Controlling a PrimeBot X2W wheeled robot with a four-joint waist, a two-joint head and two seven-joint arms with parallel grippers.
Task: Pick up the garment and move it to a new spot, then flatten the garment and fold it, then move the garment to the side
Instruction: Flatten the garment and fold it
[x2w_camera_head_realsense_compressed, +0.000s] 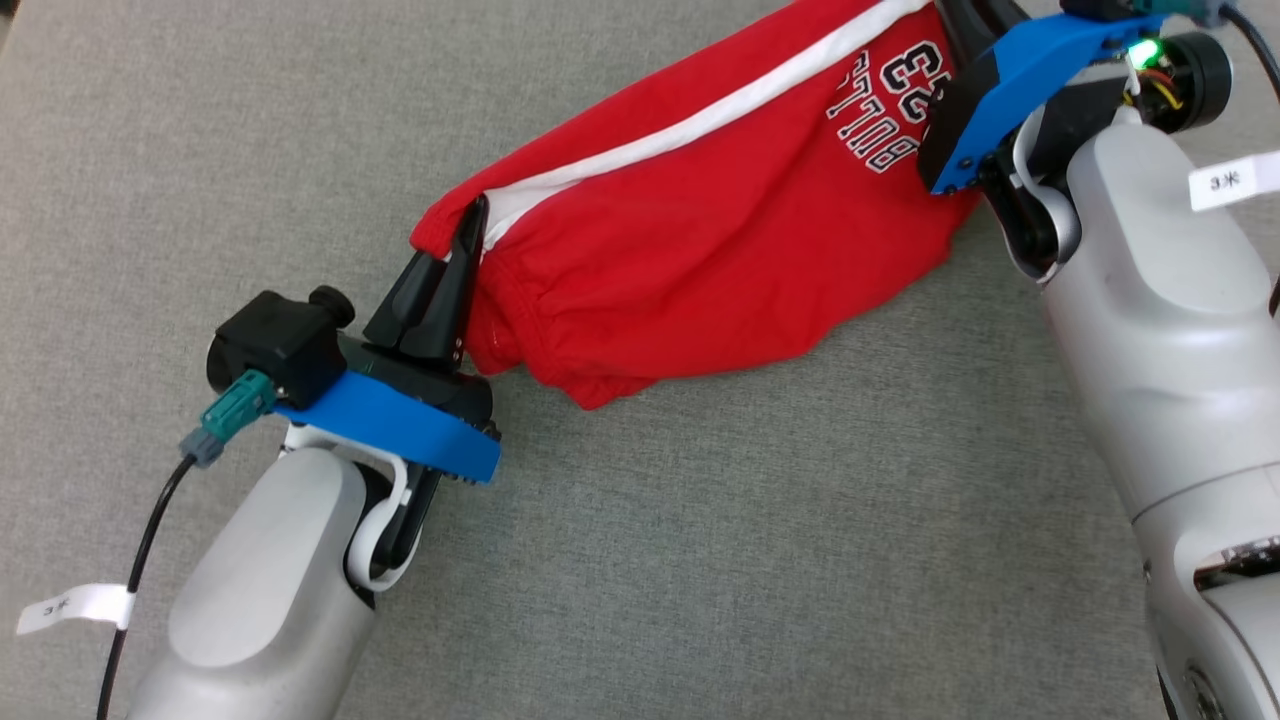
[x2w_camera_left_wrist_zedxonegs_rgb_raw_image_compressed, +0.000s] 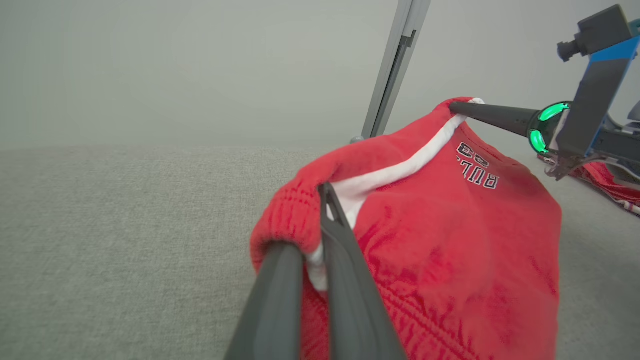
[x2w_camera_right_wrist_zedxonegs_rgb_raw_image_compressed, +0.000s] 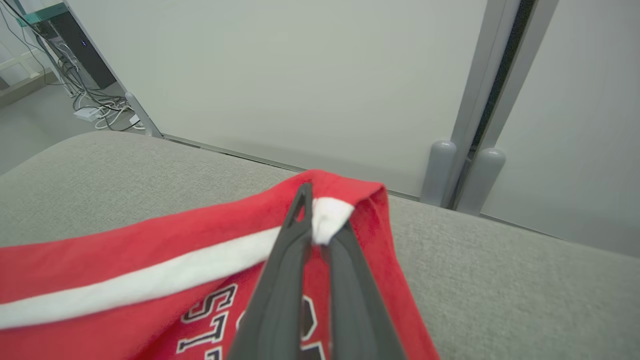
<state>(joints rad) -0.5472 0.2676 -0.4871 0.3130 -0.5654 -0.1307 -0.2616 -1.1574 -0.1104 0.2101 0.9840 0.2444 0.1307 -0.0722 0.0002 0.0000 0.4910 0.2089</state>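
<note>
Garment (x2w_camera_head_realsense_compressed: 700, 240), a pair of red shorts with a white side stripe and lettering, hangs stretched between the two arms across the upper middle of the head view, above the grey fabric-covered counter (x2w_camera_head_realsense_compressed: 700, 560). The left gripper (x2w_camera_head_realsense_compressed: 470, 225) has its jaws pressed together on the gathered waistband corner at the stripe's lower-left end. The right gripper (x2w_camera_right_wrist_zedxonegs_rgb_raw_image_compressed: 322, 214) pinches the stripe's other end at the hem, near the top right of the head view. Between them the cloth sags in a belly toward the counter; I cannot tell whether its lowest fold touches.

To my eye this is the carry to a new spot, ahead of the flattening. Doing it well means both arms travelling together at equal height, so the stripe edge is taut without slipping out of either pinch. For the set-down, I would let the hanging belly land first, then draw the held edge away from it while lowering, so the shorts spread out rather than bunch.
</note>
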